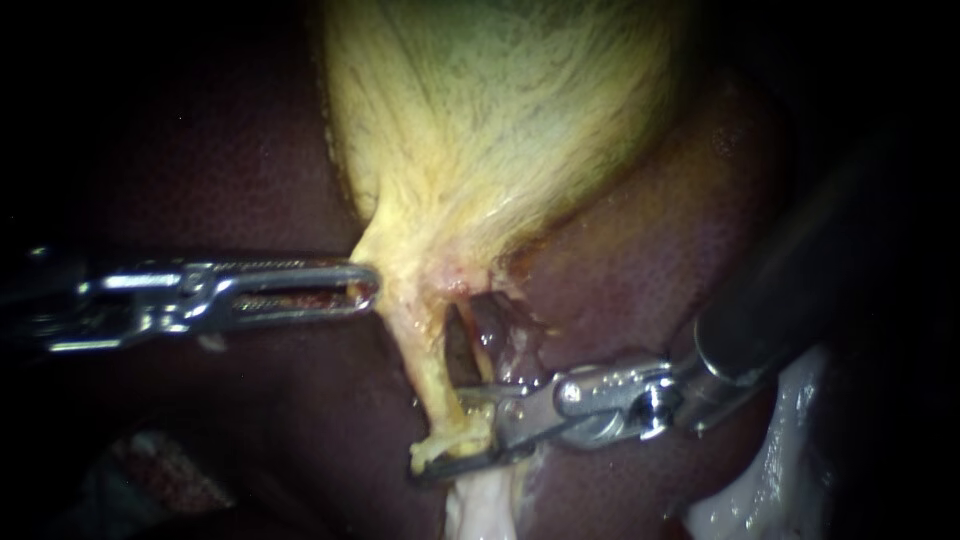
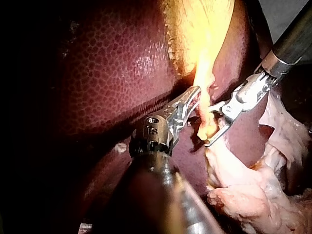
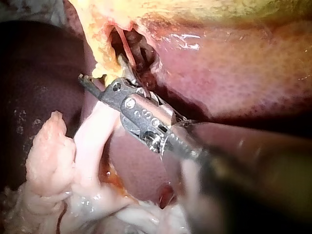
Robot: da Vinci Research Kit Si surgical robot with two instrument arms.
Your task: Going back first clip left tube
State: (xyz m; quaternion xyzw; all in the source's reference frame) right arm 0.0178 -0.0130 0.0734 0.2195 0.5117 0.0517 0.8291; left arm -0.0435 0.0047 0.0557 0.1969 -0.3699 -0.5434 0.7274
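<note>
Liver (image 1: 650,250) backs the likely soft, tearable left tube (image 1: 432,385), straddled low by my open-jawed right instrument (image 1: 440,432); my left instrument (image 1: 365,285) pinches the gallbladder (image 1: 480,130).

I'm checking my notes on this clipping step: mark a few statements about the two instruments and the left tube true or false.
1. The left instrument grips the gallbladder at its narrow end. True.
2. The right instrument straddles the left tube, open. True.
3. The right instrument is clamped on the liver. False: it is at the tube and clamps nothing.
4. The two instruments touch. False: they stand apart, with the tube between them.
</note>
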